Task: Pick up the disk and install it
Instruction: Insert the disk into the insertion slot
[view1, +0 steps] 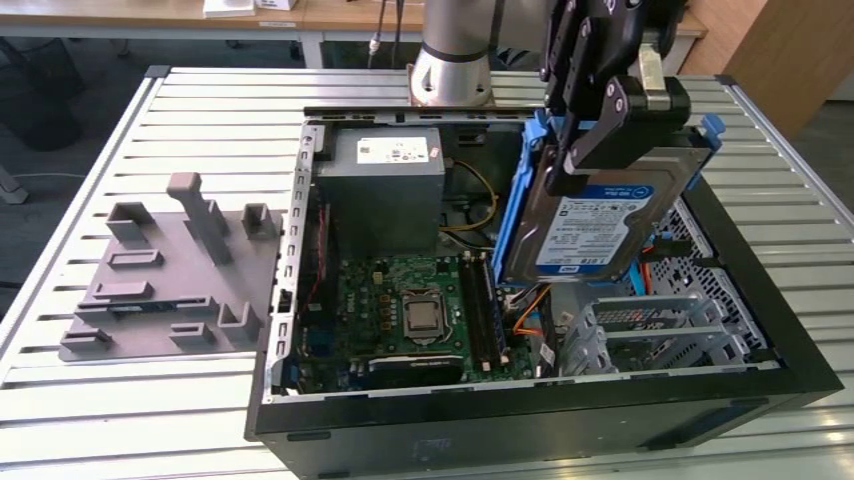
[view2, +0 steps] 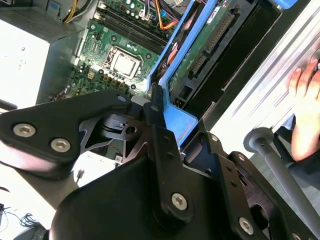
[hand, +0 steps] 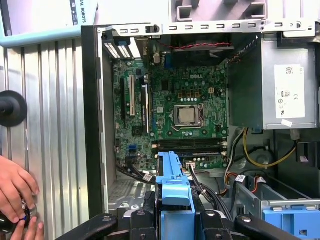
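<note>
A slatted metal table (view1: 134, 420) carries an open computer case (view1: 534, 425), lying on its side with its inside showing. Nearest in the exterior view, past the case's black wall, stands a bare metal drive cage (view1: 654, 330), and to the exterior view's left of it lies the green motherboard (view1: 400, 300).

Above these hangs the disk (view1: 601, 225). It is steeply tilted, label toward the camera, with its lower end over the gap between motherboard and cage. The hand (view1: 603, 150) is clamped on the disk's upper end, its fingers (view2: 161, 131) closed on the blue side rail in the second wrist view.

So the pick-up looks done: the disk is off the table and over the case. The install is not — the disk sits in no bay, and I cannot tell whether its lower edge touches anything.

Farther back is the grey power supply box (view1: 387, 190), then the arm's base (view1: 447, 70). A grey fixture (view1: 174, 280) lies on the table outside the case — well apart from the work. A person's hand (hand: 15, 192) rests on the table beside the case.
</note>
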